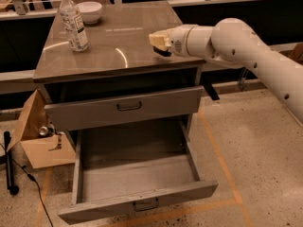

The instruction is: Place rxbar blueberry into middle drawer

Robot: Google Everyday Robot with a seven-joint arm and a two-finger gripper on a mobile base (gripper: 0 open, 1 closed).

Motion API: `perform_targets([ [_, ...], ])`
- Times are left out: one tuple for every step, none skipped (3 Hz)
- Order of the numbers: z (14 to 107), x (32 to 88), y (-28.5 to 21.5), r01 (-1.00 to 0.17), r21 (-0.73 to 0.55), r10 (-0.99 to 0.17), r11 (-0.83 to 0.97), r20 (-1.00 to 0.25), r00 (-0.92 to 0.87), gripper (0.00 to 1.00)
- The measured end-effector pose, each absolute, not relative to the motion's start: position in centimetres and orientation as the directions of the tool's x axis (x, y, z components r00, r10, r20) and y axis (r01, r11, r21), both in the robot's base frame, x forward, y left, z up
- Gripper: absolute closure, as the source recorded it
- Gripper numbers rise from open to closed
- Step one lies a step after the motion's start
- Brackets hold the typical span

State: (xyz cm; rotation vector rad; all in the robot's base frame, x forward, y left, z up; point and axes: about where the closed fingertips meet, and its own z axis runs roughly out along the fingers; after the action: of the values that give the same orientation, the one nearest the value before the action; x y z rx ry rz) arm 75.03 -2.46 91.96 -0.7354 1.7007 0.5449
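My gripper (160,42) hangs low over the right side of the grey cabinet top (118,51), with the white arm reaching in from the right. A small dark shape (164,53) shows just under its tip; I cannot tell whether this is the rxbar blueberry, which is otherwise not in view. The middle drawer (142,200) is pulled wide open below, well under and in front of the gripper, and its flat grey floor is bare. The drawer above it (124,109) stands slightly out.
A clear water bottle (73,21) and a white bowl (89,11) stand at the back left of the top. An open cardboard box (40,143) and a black cable (9,162) lie on the floor at the left. Orange tape lines cross the floor.
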Motion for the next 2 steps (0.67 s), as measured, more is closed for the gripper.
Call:
perform_targets([
  [92.8, 72.1, -2.9, -0.738, -0.017, -0.212, 0.675, -0.962, -0.172, 1.00],
  [93.3, 67.0, -3.2, -0.761, 0.036, -0.200, 0.648, -0.956, -0.215, 1.00],
])
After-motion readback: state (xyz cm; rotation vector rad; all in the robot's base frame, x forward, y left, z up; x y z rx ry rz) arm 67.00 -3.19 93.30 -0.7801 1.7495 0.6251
